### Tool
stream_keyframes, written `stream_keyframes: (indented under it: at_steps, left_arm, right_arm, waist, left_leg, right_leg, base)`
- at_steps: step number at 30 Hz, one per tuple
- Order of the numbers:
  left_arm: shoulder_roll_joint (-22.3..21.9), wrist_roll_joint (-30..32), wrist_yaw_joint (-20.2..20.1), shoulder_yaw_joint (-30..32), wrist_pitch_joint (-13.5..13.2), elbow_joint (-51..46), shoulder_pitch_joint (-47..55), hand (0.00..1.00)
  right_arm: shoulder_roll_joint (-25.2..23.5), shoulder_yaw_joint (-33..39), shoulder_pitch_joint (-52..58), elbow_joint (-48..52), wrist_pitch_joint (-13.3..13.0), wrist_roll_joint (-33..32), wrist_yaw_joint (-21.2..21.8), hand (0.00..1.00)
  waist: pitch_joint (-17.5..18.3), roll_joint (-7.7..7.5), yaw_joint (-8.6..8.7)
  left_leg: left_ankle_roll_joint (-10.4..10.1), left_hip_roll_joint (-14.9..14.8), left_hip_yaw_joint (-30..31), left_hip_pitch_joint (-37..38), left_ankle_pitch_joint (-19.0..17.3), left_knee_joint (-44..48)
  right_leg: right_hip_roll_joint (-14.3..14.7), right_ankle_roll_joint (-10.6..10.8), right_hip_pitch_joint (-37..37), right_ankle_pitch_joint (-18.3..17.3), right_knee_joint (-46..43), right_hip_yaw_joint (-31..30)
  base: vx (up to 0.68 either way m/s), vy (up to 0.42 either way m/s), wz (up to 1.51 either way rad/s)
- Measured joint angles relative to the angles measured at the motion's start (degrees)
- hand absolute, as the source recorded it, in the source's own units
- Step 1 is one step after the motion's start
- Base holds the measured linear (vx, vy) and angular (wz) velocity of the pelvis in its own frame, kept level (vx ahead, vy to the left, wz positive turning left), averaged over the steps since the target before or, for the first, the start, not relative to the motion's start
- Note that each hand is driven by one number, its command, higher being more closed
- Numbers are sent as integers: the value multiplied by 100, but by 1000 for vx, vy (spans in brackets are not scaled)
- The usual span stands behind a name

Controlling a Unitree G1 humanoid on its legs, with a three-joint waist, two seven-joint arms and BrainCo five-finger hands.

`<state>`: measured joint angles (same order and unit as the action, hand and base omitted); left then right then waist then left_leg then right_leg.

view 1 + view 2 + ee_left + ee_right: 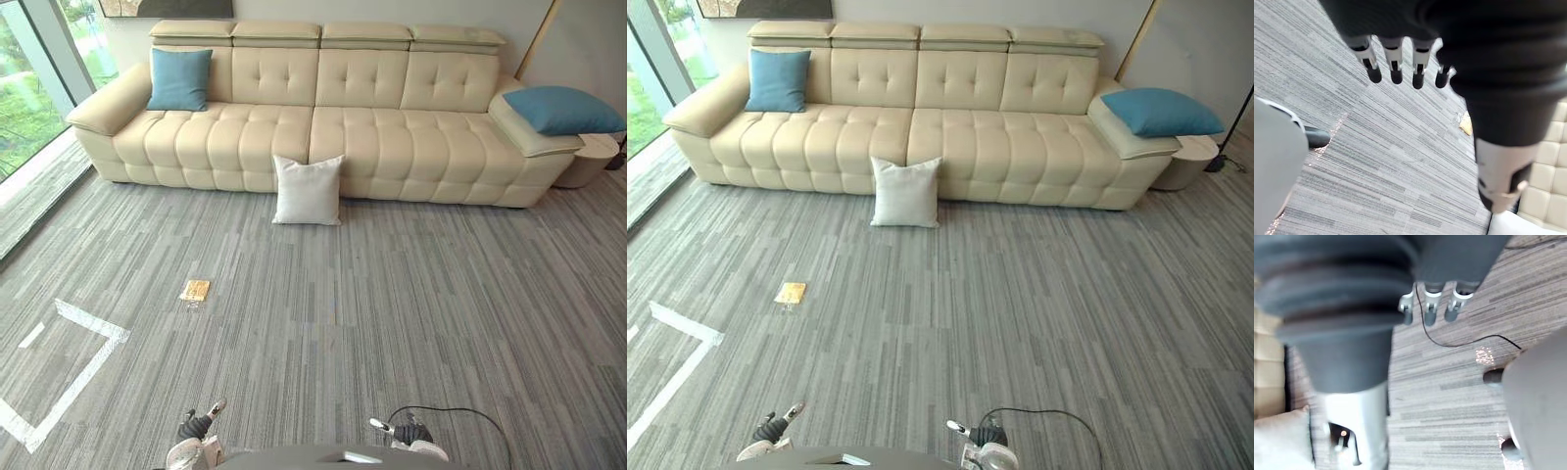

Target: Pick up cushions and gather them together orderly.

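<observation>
A white cushion (308,190) stands on the carpet, leaning against the front of the cream sofa (392,137). One blue cushion (179,79) rests upright in the sofa's left corner. Another blue cushion (562,110) lies on the sofa's right armrest. My left hand (196,428) and right hand (407,431) hang low at the near edge, far from every cushion. In the left wrist view the fingers (1396,68) are straight over bare carpet, holding nothing. In the right wrist view the fingers (1430,308) are likewise straight and empty.
A small yellow-brown flat object (196,290) lies on the carpet left of centre. White tape lines (69,362) mark the floor at the near left. A round side table (598,157) stands beyond the sofa's right end. Tall windows (29,98) line the left wall.
</observation>
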<state>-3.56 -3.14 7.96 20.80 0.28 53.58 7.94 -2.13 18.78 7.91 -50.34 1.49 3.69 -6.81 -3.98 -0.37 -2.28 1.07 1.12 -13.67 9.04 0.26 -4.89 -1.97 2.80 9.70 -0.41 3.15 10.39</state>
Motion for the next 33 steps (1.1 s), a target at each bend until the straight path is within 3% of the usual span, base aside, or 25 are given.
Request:
stream_keyframes:
  at_steps: [29, 31, 33]
  left_arm:
    - [36, 1, 2, -16, 64, 104, -107, 0]
    - [47, 1, 4, -7, 73, 105, -139, 0]
    - [106, -3, 5, 7, 94, 93, -240, 0]
  right_arm:
    - [6, 171, -99, -40, 4, -381, -27, 0]
    - [6, 170, -134, -38, 3, -412, -108, 0]
    - [-7, 166, -192, 2, -1, -435, -134, 0]
  waist:
    - [-29, 14, -2]
    - [-89, 1, -3]
    - [-281, -32, -19]
  left_leg:
    - [-68, -41, -37, -205, -53, 5]
    - [-171, -67, -55, -198, -126, 54]
    - [-192, -187, -90, -459, -502, 807]
  right_leg:
    - [31, -43, -188, -78, -38, -11]
    - [39, -58, -218, -168, -146, 2]
    - [9, -102, -306, -367, -500, 25]
  base:
    - [-13, -9, 0]
    - [-15, -43, 2]
    - [7, -52, 4]
